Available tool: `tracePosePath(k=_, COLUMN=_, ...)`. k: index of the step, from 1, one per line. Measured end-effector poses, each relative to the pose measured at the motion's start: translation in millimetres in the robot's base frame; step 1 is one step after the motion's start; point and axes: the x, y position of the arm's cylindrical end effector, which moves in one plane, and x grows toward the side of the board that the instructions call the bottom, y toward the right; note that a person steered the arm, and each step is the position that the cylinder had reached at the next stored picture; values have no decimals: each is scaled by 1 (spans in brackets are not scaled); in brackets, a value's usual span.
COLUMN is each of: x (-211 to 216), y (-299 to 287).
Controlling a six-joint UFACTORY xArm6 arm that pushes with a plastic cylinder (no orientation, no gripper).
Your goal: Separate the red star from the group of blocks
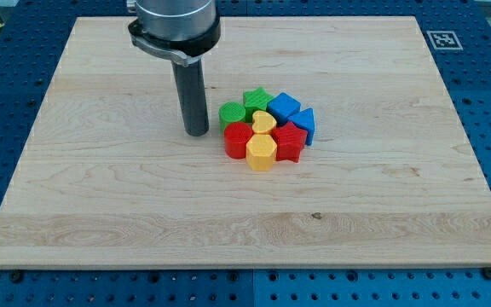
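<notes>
The red star [291, 143] lies at the lower right of a tight cluster of blocks near the board's middle. It touches a yellow block [262, 152] on its left, a yellow heart [264, 122] above left and a blue triangular block [305, 124] above right. A red block [238, 139], a green round block [232, 113], a green star [257, 99] and a blue cube [284, 107] complete the cluster. My tip [196, 133] rests on the board just left of the green round block and the red block, apart from them.
The wooden board [101, 196] lies on a blue perforated table. A black-and-white marker tag [443, 39] sits beyond the board's top right corner. The arm's grey flange [175, 26] hangs over the board's top middle.
</notes>
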Motion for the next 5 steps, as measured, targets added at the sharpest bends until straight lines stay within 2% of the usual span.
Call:
tracePosePath(k=2, x=29, y=13)
tracePosePath(k=4, x=31, y=48)
tracePosePath(k=5, x=23, y=47)
